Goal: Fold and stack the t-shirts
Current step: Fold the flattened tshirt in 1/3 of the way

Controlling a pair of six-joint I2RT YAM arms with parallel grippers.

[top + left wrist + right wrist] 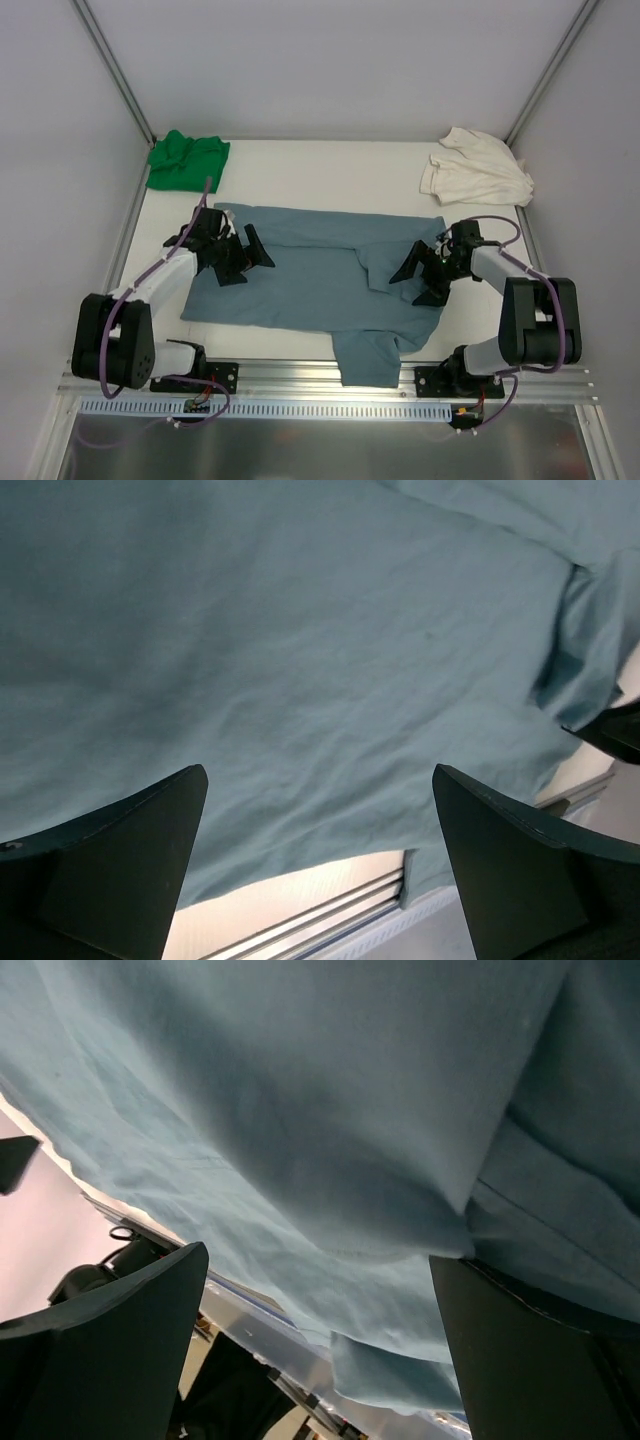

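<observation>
- Green tee (187, 158): bunched up in a lump in the far-left corner of the tabletop (330, 172). It's just beyond the blue tee's far-left corner, with the left arm close by.
- Left arm (165, 275): reaches in from the near-left, with its jaws over the left part of the blue tee (300, 290). The jaws are spread wide with nothing between them. In the left wrist view the two dark fingers (110, 865) sit at the bottom corners with plain blue cloth filling the gap. A strip of pale tabletop and the metal rail (330, 920) peek out below the hem. Can't tell if the tips actually touch the fabric.
- Blue tee: laid out mostly flat across the middle of the tabletop, long side running left to right. There's a folded-over ridge a bit right of centre. One flap on the near-right side drapes past the near edge onto the rail.
- Right arm (520, 295): comes in from the near-right, jaws over the right end of the blue tee, just beside that ridge. These jaws are also gaping wide and empty. In the right wrist view the fingers (100, 1350) frame overlapping blue layers with a stitched seam on the right. Again, can't tell whether they touch the cloth.
- Cream tee (476, 168): crumpled in the far-right corner, near the frame post and clear of the blue one.
</observation>
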